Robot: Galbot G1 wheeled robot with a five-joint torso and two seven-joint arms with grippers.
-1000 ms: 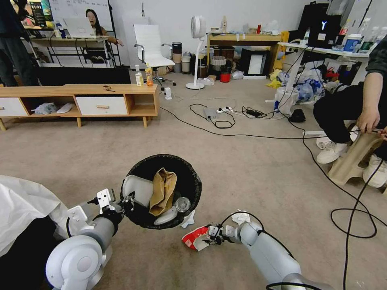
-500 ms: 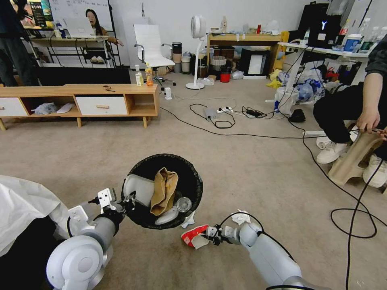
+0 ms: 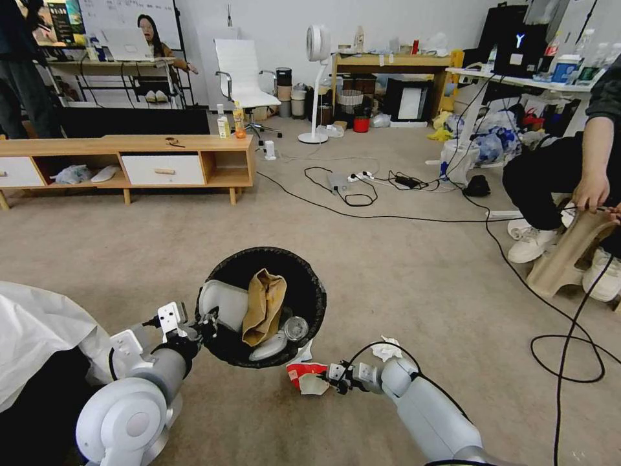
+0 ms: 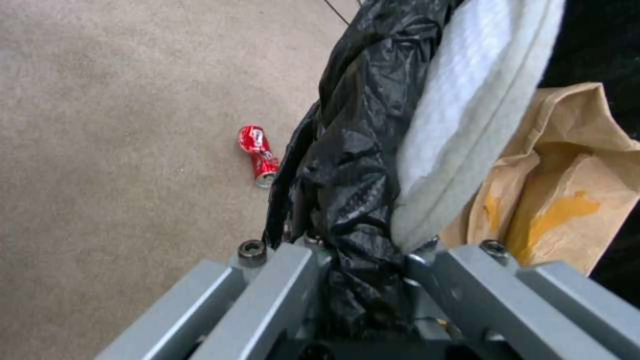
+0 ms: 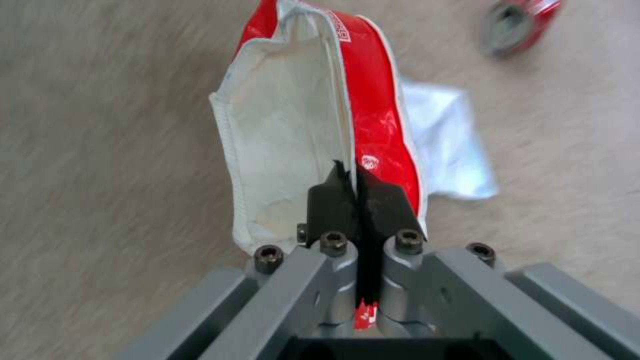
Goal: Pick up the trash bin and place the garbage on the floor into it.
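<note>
The trash bin (image 3: pixel 304 272) with its black liner hangs just above the floor (image 3: pixel 420 278), and my left gripper (image 3: pixel 206 323) is shut on its left rim. Up close, that left gripper (image 4: pixel 360 255) pinches the black bag fold. Inside the bin lie a brown paper bag (image 3: pixel 262 304), a white container and a clear cup. My right gripper (image 3: pixel 333 375) is shut on the wall of a crushed red-and-white paper cup (image 3: pixel 303 377), held just right of the bin and below its rim. In the right wrist view the gripper (image 5: pixel 358 190) clamps the cup (image 5: pixel 293 125). A crushed red can (image 4: pixel 258 155) lies on the carpet under the bin.
A crumpled white tissue (image 3: pixel 387 349) lies beside my right forearm, and another tissue (image 5: pixel 447 150) lies below the cup. Black cables (image 3: pixel 563 349) loop on the right, near a seated person's feet (image 3: pixel 533 243). A low wooden cabinet (image 3: pixel 129 162) stands far left.
My right gripper has closed on the paper cup. The bin and left gripper have barely shifted.
</note>
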